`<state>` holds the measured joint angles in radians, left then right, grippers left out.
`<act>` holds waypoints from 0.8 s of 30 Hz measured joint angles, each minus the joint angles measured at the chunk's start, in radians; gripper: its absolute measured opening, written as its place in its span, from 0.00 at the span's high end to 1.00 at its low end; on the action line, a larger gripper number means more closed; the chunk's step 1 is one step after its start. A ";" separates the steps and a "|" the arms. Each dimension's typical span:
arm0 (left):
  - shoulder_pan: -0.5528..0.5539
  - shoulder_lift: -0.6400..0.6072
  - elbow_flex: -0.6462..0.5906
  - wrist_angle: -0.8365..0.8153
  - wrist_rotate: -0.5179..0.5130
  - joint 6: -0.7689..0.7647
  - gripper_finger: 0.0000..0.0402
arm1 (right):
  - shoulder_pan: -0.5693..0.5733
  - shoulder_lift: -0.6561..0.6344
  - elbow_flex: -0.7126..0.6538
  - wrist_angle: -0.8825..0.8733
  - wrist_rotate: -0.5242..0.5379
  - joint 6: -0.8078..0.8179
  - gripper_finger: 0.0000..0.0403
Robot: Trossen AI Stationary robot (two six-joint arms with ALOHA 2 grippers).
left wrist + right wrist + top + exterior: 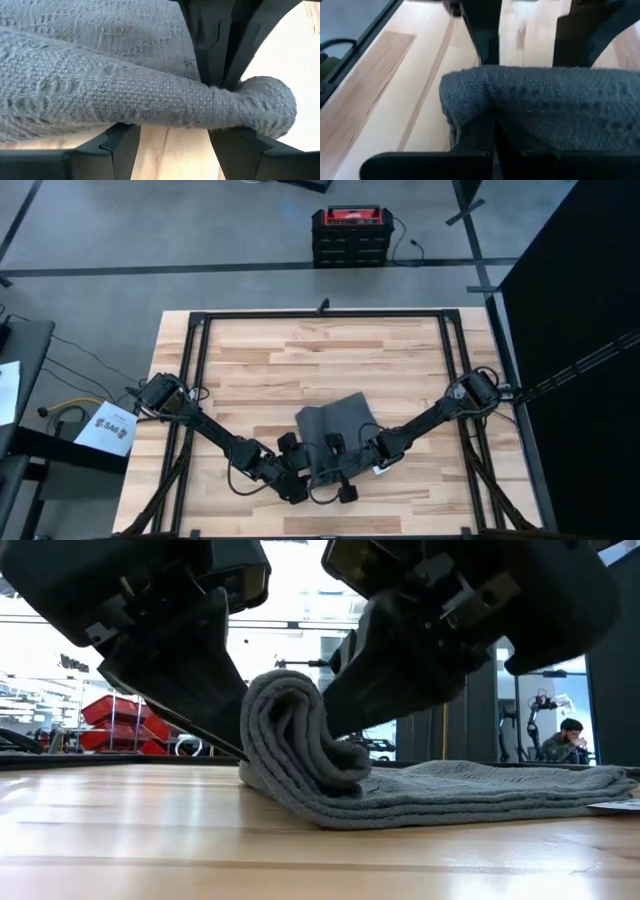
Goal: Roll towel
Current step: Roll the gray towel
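- Near the front edge of the table (250, 350), at its middle, your left gripper (300, 470) and right gripper (345, 470) are meeting at the near end of the towel (335, 425).
- Your left gripper is sitting clearly parted, with the rolled edge of the towel (150, 95) lying across its fingers (105, 150).
- Your right gripper is nearly closed, and its fingers (480, 135) are clamping the folded-over end of the towel (545, 95).
- In the low view the towel (450, 790) is lying flat on the wood for most of its length, while the held end is curling up and over into a loose roll between the two grippers.
- The towel is resting on the pale plank tabletop, slightly right of centre, with a black frame (320, 313) running around the table.
- Beyond the far edge, a red and black box (350, 235) is standing on the grey floor.
- A white paper label (105, 430) is hanging off the left side.
- At the back of the room a person (565, 740) is sitting, far away.
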<state>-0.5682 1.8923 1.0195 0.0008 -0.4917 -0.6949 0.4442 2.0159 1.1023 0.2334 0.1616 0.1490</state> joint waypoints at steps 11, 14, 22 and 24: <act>-0.021 -0.048 0.001 -0.074 -0.007 -0.029 0.47 | 0.001 -0.071 0.000 -0.144 0.006 -0.001 1.00; -0.028 -0.074 0.002 -0.100 -0.007 -0.029 0.47 | -0.002 -0.091 0.000 -0.195 0.007 -0.013 1.00; -0.045 -0.108 0.000 -0.356 -0.078 -0.142 0.47 | -0.079 -0.140 0.000 -0.282 0.019 -0.101 1.00; -0.044 -0.108 -0.010 -0.372 -0.116 -0.163 0.47 | -0.120 -0.135 0.000 -0.280 0.020 -0.120 1.00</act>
<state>-0.6121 1.7847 1.0094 -0.3716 -0.6075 -0.8575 0.3247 1.8810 1.1023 -0.0462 0.1814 0.0291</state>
